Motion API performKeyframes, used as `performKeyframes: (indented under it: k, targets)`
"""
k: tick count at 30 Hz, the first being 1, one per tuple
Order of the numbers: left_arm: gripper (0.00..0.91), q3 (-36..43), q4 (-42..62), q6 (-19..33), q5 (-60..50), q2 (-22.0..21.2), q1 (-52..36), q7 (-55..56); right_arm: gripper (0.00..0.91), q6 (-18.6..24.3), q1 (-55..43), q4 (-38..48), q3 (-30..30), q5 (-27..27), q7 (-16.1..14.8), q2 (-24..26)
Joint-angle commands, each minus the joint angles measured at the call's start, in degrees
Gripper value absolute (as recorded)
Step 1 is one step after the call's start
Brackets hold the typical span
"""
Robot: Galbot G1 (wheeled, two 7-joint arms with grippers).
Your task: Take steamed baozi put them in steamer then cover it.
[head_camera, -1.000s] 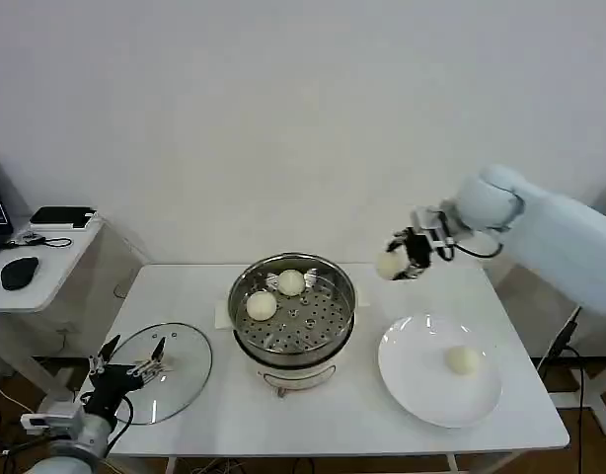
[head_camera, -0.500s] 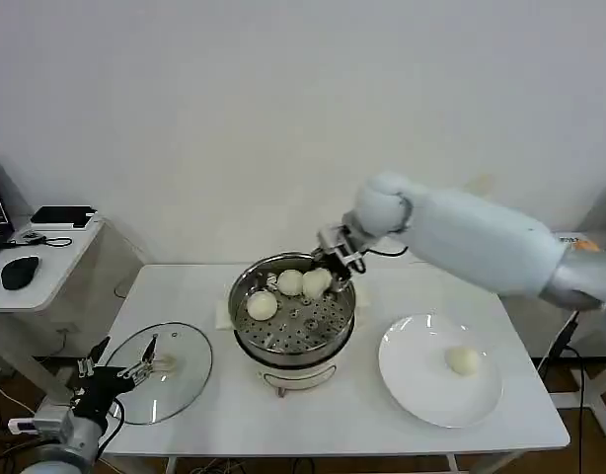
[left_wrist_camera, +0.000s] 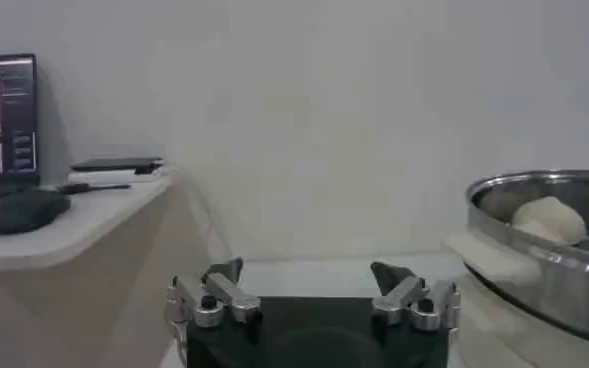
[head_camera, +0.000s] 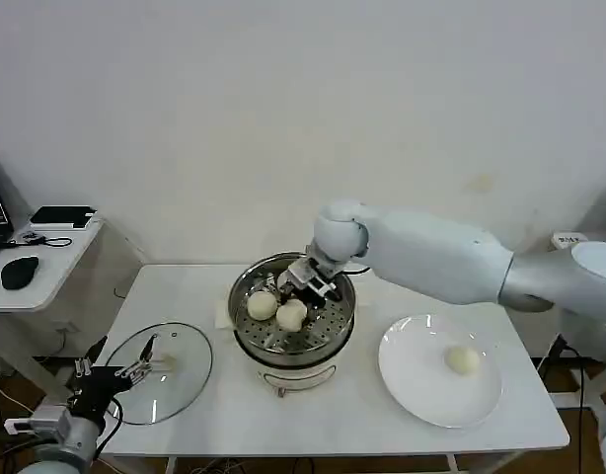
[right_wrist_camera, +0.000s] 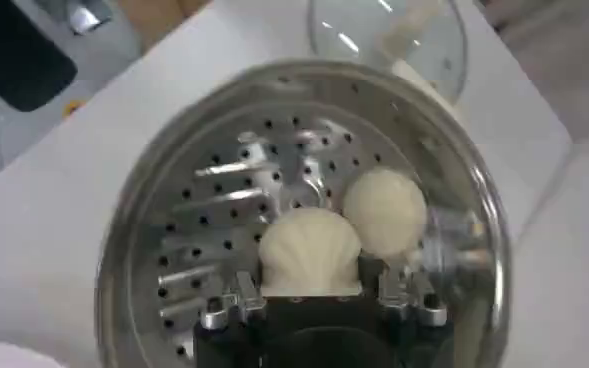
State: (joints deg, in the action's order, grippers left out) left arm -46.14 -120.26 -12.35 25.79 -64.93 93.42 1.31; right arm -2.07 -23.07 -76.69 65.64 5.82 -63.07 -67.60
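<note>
Right tool: the right tool [head_camera: 295,296] is reached down inside the steamer [head_camera: 246,336], closed only a little around one steamed baozi [head_camera: 291,314], which is carried just above or on the perforated tray [right_wrist_camera: 204,230]; contact with the tray cannot be told.
Right wrist view: the held bun [right_wrist_camera: 310,250] is seen pinched between the two fingers [right_wrist_camera: 236,300], with a second bun [right_wrist_camera: 385,207] just beside it.
Buns in the pot: in the head view another bun [head_camera: 261,304] lies on the tray, touching or almost touching the held one.
Bun left over: one bun [head_camera: 463,360] is left on the white plate [head_camera: 412,390], on the desk [head_camera: 333,415] beside the pot.
Left tool: the left tool [head_camera: 120,375] is parked well above the desk's near left corner, over the glass lid [head_camera: 189,370], its fingers [left_wrist_camera: 219,290] spread wide with nothing between them.
Cover: the lid lies flat on the desk, well apart from the plate; the pot is not yet covered.
Handling, as judged: the buns are probably light, soft and easily dented, with a smooth skin that may slip or tear. A gentle hold across the widest part of the round body is advised, with little squeeze.
Risk, as judged: a neighbouring bun may be nudged when the held one is released.
</note>
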Motion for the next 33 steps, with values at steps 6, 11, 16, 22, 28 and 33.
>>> performKeyframes:
  k: [6, 11, 16, 22, 28, 33]
  targets:
    - [0.907, -0.2, 0.2, -0.1, 1.1, -0.1, 0.1, 0.0, 0.655, 5.5, 0.2, -0.6, 2.5, -0.4, -0.4, -2.2]
    - [0.907, -0.3, 0.2, -0.1, 1.1, -0.1, 0.1, 0.0, 0.655, 5.7, 0.3, -0.8, 3.0, -1.2, -0.6, -2.0]
    - [0.907, -0.2, 0.4, -0.1, 1.1, -0.2, 0.1, 0.0, 0.907, 6.2, 0.5, -0.8, 3.1, -1.2, 0.6, -1.6]
    - [0.907, -0.1, 0.4, -0.1, 1.1, 0.0, 0.0, -0.1, 0.907, 6.1, 0.0, -1.0, 1.3, -0.4, 1.5, -0.6]
    - [0.907, 0.0, 0.9, -0.1, 1.5, 0.5, -0.4, -0.1, 0.907, 4.7, -2.5, -2.2, -1.6, 1.0, 1.5, 3.8]
    - [0.907, 0.4, 1.6, 0.0, 1.8, 0.8, -1.0, -0.2, 0.907, -0.8, -3.3, -2.5, -6.4, 4.3, 3.7, 10.5]
